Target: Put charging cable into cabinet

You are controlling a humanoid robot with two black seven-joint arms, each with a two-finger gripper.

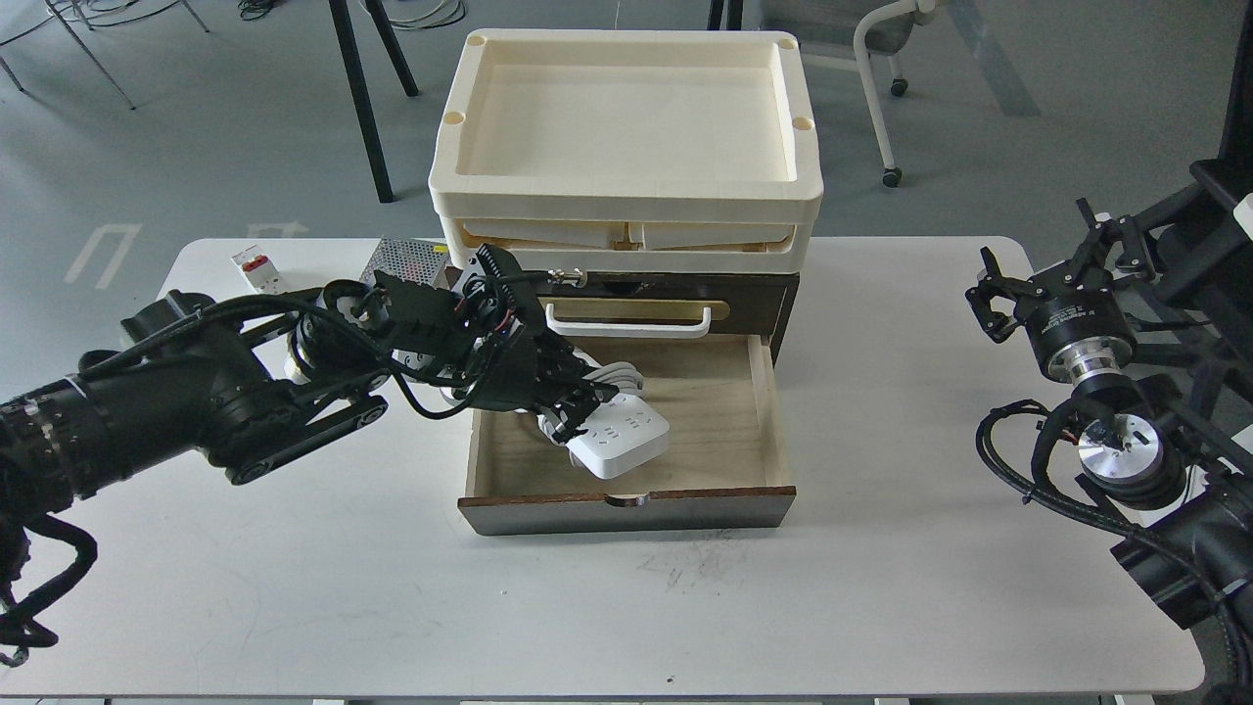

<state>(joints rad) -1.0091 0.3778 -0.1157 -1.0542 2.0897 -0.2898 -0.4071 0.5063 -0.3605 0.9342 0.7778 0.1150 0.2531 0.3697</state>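
Note:
The charging cable is a white power strip with a white cord coiled round its middle. It is inside the open light wood drawer of the dark brown cabinet, left of the drawer's middle. My left gripper is shut on the cable's middle, reaching in over the drawer's left wall. The drawer's white handle on its brass plate shows behind the gripper. My right gripper is open and empty, above the table's right edge, far from the cabinet.
Two stacked cream plastic trays sit on top of the cabinet. A perforated silver power-supply box and a small white and red breaker block lie at the back left of the white table. Chair legs stand on the floor beyond.

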